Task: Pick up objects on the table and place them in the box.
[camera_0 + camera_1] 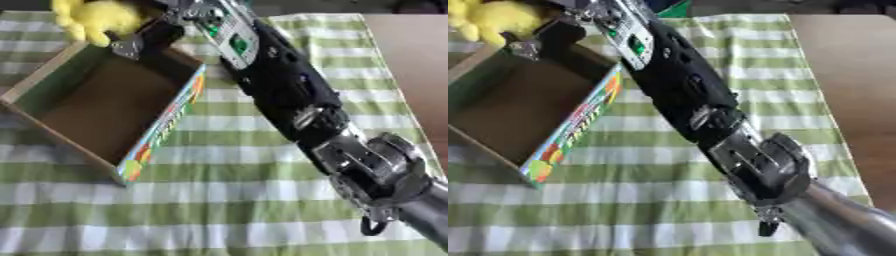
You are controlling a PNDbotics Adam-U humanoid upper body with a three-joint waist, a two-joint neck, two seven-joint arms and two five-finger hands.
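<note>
the yellow plush toy [92, 19] sits at the far left of my view, right at the far rim of the box [52, 67], just above its upper corner, and my right hand [144, 37] is up against it there. i can see dark fingers [129, 46] reaching down beside the toy and over the box's edge, but i cannot tell whether they are clenched on the toy or released, since the hand is mostly hidden behind my own wrist and the picture is smeared there. the box is an open cardboard one, tilted askew in my view, brown and bare inside, with a colourful printed strip along its near side wall [166, 125]. my right arm [289, 95] runs from the lower right corner diagonally up across the middle to that far corner of the box, black along the forearm with silver joints nearer my shoulder. everything rests on a surface covered by a green and white checked cloth [227, 210]; bare brown surface [420, 75] shows at the right edge beyond the cloth.
</note>
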